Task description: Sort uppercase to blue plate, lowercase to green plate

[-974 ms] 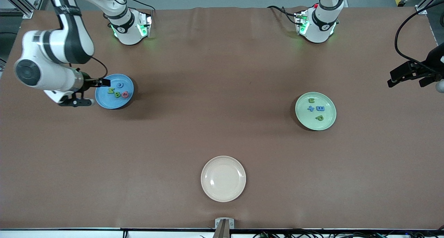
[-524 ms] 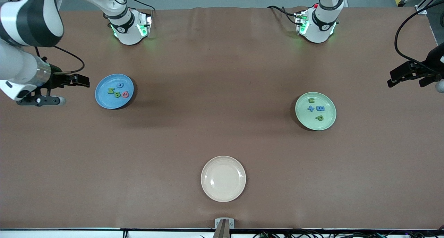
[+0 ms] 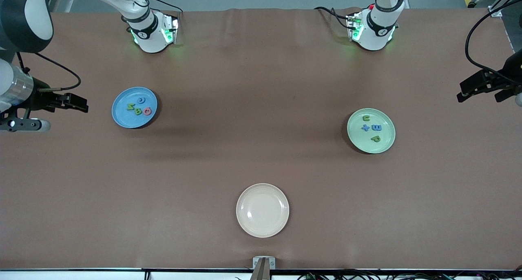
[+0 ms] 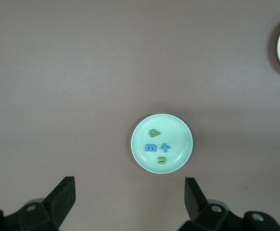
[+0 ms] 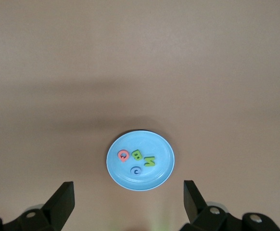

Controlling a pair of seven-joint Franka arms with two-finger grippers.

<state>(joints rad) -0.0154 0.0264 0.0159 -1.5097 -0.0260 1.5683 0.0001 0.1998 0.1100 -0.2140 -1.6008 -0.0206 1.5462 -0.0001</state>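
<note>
My right gripper [image 3: 75,102] hangs over bare table at the right arm's end, fingers spread wide and holding nothing, beside the blue plate [image 3: 122,118]. My left gripper [image 3: 475,86] waits over the left arm's end of the table, also wide open and empty, near the green plate [image 3: 385,143].

Four uppercase letters lie in the blue plate: a green N [image 3: 130,107], a green B [image 3: 138,111], a red ring [image 3: 147,111] and a blue ring [image 3: 141,100]. The B and the red ring sit just beside each other. Four lowercase letters lie in the green plate: a green u [image 3: 366,118], a blue t [image 3: 365,127], a blue m [image 3: 377,127] and a green p [image 3: 375,138]. A cream plate [image 3: 262,210] stands empty, nearer the front camera than both, roughly midway between the two ends.

By my reckoning the sorting looks complete, so the risk now is undoing it. The letters look light, and I judge that a low sweep of either arm across a plate could clip the shallow rim and scatter them onto the table. Any further pick from the crowded blue plate could drag a neighbouring letter along. Staying high and clear seems the safe course.
</note>
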